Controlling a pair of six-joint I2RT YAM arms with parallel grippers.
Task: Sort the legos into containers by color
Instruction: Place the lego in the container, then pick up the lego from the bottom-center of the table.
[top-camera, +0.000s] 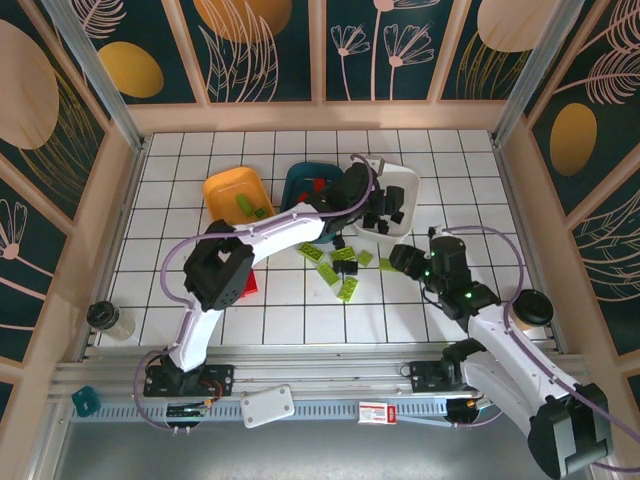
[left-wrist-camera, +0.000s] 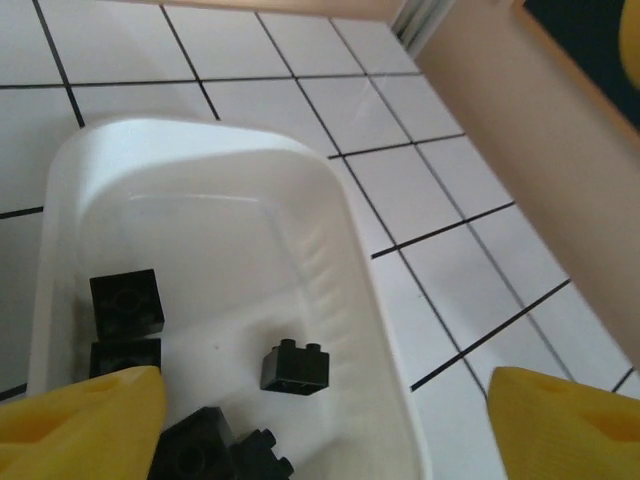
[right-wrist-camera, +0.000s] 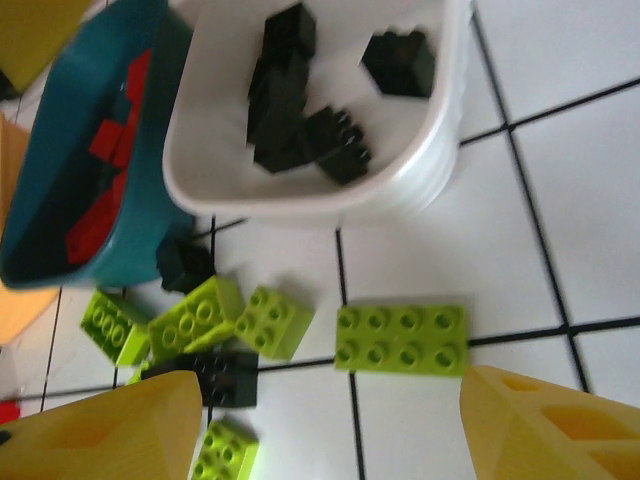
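The white tray (left-wrist-camera: 70, 200) holds several black legos (left-wrist-camera: 295, 367). My left gripper (left-wrist-camera: 320, 440) hovers open above it, and nothing sits between its yellow fingertips (left-wrist-camera: 90, 415). From above, the left gripper (top-camera: 368, 195) is over the white tray (top-camera: 405, 180). The teal tray (right-wrist-camera: 60, 250) holds red legos (right-wrist-camera: 110, 140). The orange-yellow tray (top-camera: 225, 185) holds green ones. My right gripper (right-wrist-camera: 330, 440) is open and low over loose lime green legos (right-wrist-camera: 402, 338) and a black one (right-wrist-camera: 215, 375) on the table. From above, the right gripper (top-camera: 402, 258) is just right of that pile (top-camera: 345, 265).
A red lego (top-camera: 250, 282) lies on the tiles beside the left arm's elbow. A small jar (top-camera: 108, 318) stands at the table's left edge and a dark round object (top-camera: 530, 305) at the right edge. Wooden walls (top-camera: 520, 160) enclose the tiled table.
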